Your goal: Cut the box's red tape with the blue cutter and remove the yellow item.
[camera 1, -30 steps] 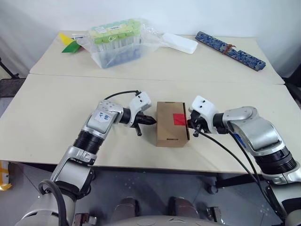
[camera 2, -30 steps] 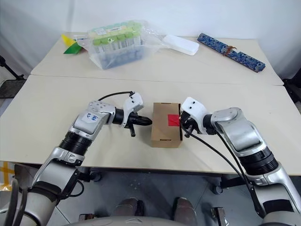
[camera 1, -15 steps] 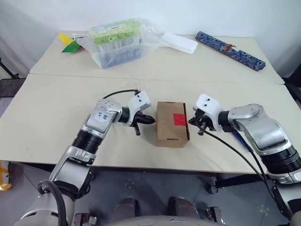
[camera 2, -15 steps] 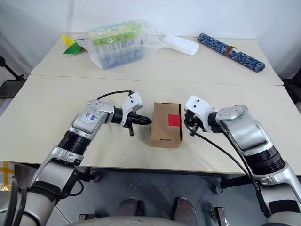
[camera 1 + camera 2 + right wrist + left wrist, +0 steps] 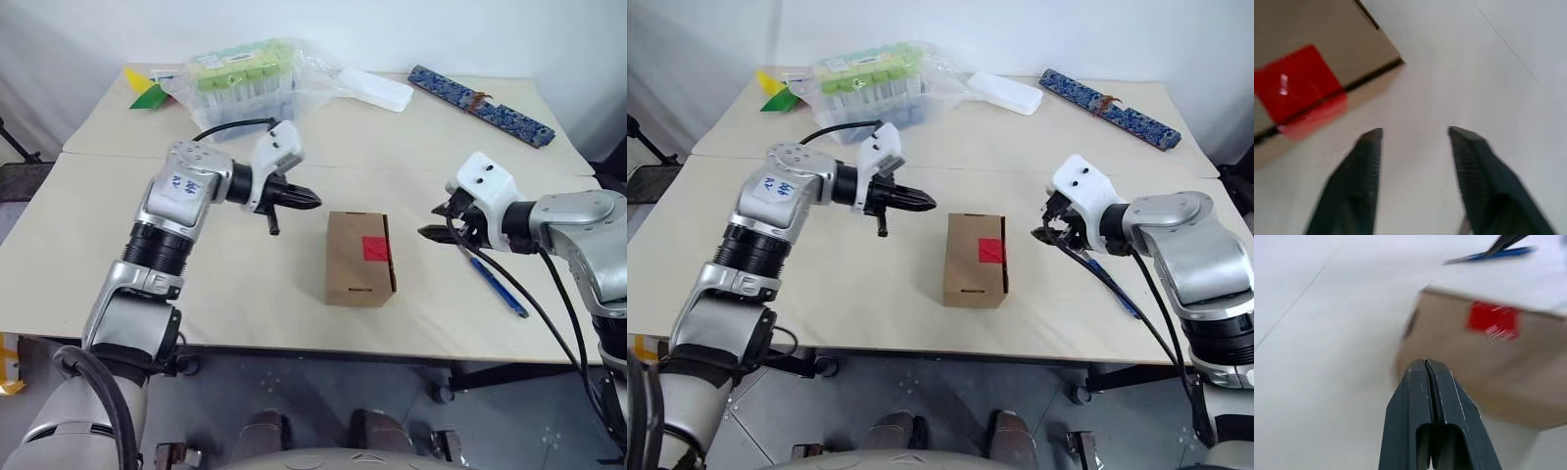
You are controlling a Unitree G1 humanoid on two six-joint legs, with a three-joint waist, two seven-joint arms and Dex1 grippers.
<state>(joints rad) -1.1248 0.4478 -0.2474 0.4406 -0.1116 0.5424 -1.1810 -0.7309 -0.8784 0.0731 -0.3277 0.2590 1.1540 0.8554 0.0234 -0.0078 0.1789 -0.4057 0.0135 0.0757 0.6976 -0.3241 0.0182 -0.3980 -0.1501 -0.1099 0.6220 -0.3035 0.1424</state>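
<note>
The box (image 5: 360,257), a small brown carton, lies flat near the table's front edge with the red tape (image 5: 376,249) across its flap seam. My left gripper (image 5: 312,202) hovers shut above and to the left of the box, holding nothing. To the right of the box, my right gripper (image 5: 432,220) hangs open and empty, raised off the table. The blue cutter (image 5: 495,284) lies on the table under my right forearm, apart from the fingers. The right wrist view shows the red tape (image 5: 1298,90) beyond the open fingers (image 5: 1369,147). The yellow item is in view.
A clear tub of green-capped tubes (image 5: 240,86) stands at the back left beside yellow-and-green paper triangles (image 5: 145,90). A white flat case (image 5: 374,89) and a long blue-patterned case (image 5: 480,104) lie along the back. A seam (image 5: 411,166) divides the two tabletops.
Both grippers have lifted away from the box's sides, the left going up and back, the right going up and to the right. The right gripper has opened. The box stays put.
</note>
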